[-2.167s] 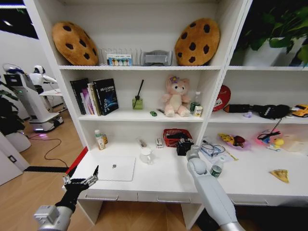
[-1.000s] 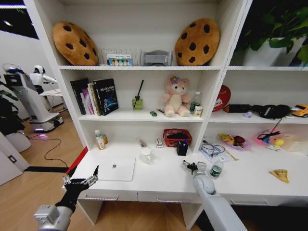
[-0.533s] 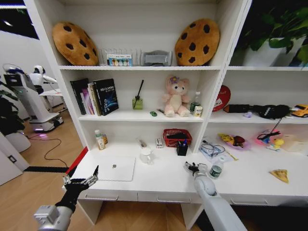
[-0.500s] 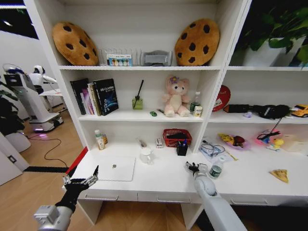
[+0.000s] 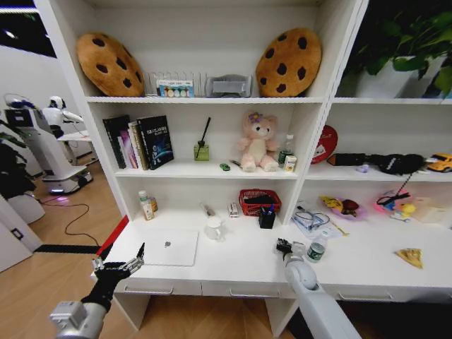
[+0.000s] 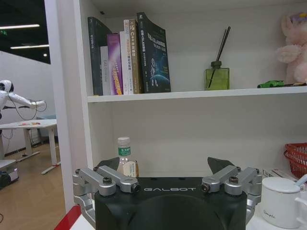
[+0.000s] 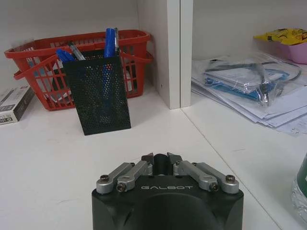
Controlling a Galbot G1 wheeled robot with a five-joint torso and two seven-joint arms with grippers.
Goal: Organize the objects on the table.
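Observation:
On the white table [image 5: 240, 265] a thin silver laptop [image 5: 169, 247] lies at the left. A black mesh pen holder [image 5: 267, 217] [image 7: 98, 93] stands in front of the red basket and holds blue pens [image 7: 110, 40]. My right gripper [image 5: 284, 246] [image 7: 160, 159] hovers low over the desk, a little in front of the holder, closing on a small dark object. The clear green-labelled bottle [image 5: 317, 250] stands just to its right. A tiny green item [image 5: 224, 167] [image 6: 270, 84] lies on the shelf above. My left gripper [image 5: 116, 267] [image 6: 163, 165] is open at the desk's front left corner.
A red mesh basket [image 5: 259, 200] [image 7: 53, 52] sits against the back wall. A white mug [image 5: 214, 227] [image 6: 280, 201] stands to the right of the laptop and a small bottle [image 5: 146, 205] behind it. Loose papers [image 5: 311, 219] [image 7: 249, 81] and a yellow wedge [image 5: 410, 257] lie to the right.
My right gripper has drawn back from the pen holder toward the desk's front. The left arm has not moved.

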